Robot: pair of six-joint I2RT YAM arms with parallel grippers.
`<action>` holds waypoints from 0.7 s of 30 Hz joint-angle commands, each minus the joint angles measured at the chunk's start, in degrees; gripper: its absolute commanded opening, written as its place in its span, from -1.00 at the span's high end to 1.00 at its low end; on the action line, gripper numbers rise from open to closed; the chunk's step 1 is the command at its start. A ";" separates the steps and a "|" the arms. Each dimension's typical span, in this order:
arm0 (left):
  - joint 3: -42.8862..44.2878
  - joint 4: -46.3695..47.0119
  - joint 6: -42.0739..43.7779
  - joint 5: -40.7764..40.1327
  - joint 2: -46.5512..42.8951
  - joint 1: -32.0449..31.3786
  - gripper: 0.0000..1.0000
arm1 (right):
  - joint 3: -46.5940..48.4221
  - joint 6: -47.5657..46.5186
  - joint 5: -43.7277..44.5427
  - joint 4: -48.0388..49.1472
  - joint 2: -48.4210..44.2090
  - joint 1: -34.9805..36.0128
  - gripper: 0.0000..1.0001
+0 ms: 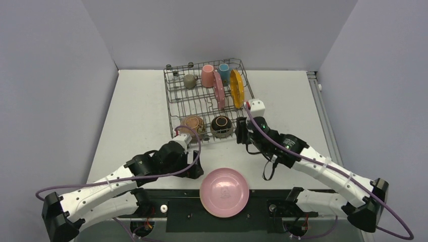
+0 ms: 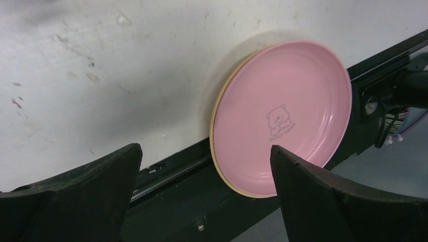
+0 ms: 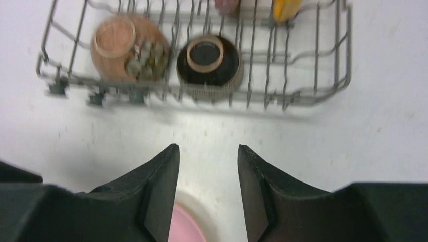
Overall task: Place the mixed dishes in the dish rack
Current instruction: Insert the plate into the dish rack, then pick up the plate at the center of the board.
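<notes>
Pink round plate with a small bear drawing [image 1: 224, 192] lies flat at the near edge of the white table [image 1: 136, 116] in the top view, its near half over the black rail between the arm bases; it looks like the one dish not yet in the large grey wire dish rack [image 1: 174, 108]. The rack holds a terracotta bowl [image 1: 193, 124] and a dark brown bowl [image 1: 221, 126] in its near row, with an upright pink plate [image 1: 218, 91] and a scalloped orange-yellow plate [image 1: 236, 88] behind them. The left pincer [image 1: 196, 170] hangs just beside the flat plate's left rim, and the right pincer [image 1: 242, 133] sits near the rack's near right corner. In the left wrist view the left pincer [image 2: 204, 150] stands wide apart and empty, the flat plate [image 2: 282, 118] ahead and to the right, its cream underside edge showing where it overhangs the rail. That overhang is probably the best place to grip: one finger under the rim, one on top, closing gently so the plate does not slide off the edge. In the right wrist view the right pincer [image 3: 208, 148] is partly apart with nothing between its fingers, and a sliver of the flat plate [image 3: 184, 224] shows below. Once lifted, the plate should be tipped upright and fed between free tines beside the other pink plate.
</notes>
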 commanded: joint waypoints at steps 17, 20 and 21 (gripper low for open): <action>-10.68 20.23 -24.79 -8.33 18.22 -18.28 -0.41 | -37.05 20.24 -14.79 -3.03 -29.74 4.53 0.24; -10.81 20.63 -24.69 -8.08 18.48 -18.34 -0.31 | -39.61 21.57 -16.05 -1.38 -29.71 4.64 0.28; -10.80 20.65 -24.66 -8.05 18.49 -18.34 -0.29 | -40.62 21.78 -16.82 -0.11 -29.18 4.84 0.31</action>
